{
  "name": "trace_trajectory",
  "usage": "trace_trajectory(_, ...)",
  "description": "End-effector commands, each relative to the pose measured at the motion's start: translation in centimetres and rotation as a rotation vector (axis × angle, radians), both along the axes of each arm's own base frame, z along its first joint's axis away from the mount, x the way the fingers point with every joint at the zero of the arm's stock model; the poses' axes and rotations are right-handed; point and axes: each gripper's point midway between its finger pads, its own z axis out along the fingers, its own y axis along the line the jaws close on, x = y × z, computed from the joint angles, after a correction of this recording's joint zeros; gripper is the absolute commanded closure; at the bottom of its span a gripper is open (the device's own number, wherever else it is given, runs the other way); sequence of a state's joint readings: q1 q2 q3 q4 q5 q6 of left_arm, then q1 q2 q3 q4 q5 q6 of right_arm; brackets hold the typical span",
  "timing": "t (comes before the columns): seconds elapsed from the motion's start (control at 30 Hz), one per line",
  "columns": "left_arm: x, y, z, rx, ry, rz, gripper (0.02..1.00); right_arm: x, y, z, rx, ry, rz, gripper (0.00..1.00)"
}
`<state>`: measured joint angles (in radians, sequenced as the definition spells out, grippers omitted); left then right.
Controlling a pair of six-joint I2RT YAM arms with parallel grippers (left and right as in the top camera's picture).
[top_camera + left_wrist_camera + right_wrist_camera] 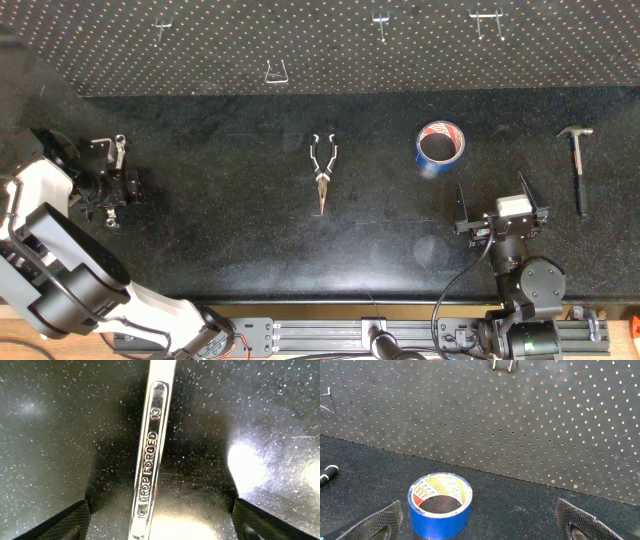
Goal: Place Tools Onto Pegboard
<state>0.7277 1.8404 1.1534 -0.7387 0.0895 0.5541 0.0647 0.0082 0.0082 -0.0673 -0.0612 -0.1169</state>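
Closely, wrench (152, 455) between left gripper's (160, 522) spread fingers; overhead, pliers (322, 168).

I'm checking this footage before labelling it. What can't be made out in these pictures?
Wrench: both ends are cut off by the left wrist view's edges; in the top view the left gripper covers most of it.
Hook: cut off by the right wrist view's edge.
Black handle: cut off by that view's edge, so its tool is unclear.
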Motion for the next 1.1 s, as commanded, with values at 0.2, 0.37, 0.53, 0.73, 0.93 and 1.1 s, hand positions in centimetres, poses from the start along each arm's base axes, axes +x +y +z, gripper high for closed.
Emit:
trace_trajectory(0.2, -1.9, 0.6, -0.5, 0.046, 0.120, -0.065, 0.989, 0.0, -0.2, -0.1, 0.012, 0.001, -0.008, 0.012)
trace_trajectory(0.37, 5.3, -5.5, 11.9, 0.325, -0.456, -0.012, 0.989, 0.0, -0.2, -0.1, 0.012, 0.001, -0.008, 0.012)
trace_trajectory(0.53, 6.7, -16.3, 18.5, 0.252, -0.830, -0.089, 0.989, 0.0, -0.2, -0.1, 0.012, 0.001, -0.008, 0.012)
trace_trajectory(0.73, 8.5, -16.1, 18.7, 0.258, -0.874, -0.089, 0.989, 0.0, -0.2, -0.1, 0.012, 0.001, -0.008, 0.012)
trace_trajectory(0.93, 9.7, -15.9, 16.8, 0.251, -0.835, -0.091, 0.989, 0.0, -0.2, -0.1, 0.012, 0.001, -0.008, 0.012)
trace_trajectory(1.1, 10.4, -15.7, 16.5, 0.253, -0.840, -0.090, 0.991, 0.0, -0.2, -0.1, 0.012, 0.001, -0.008, 0.012)
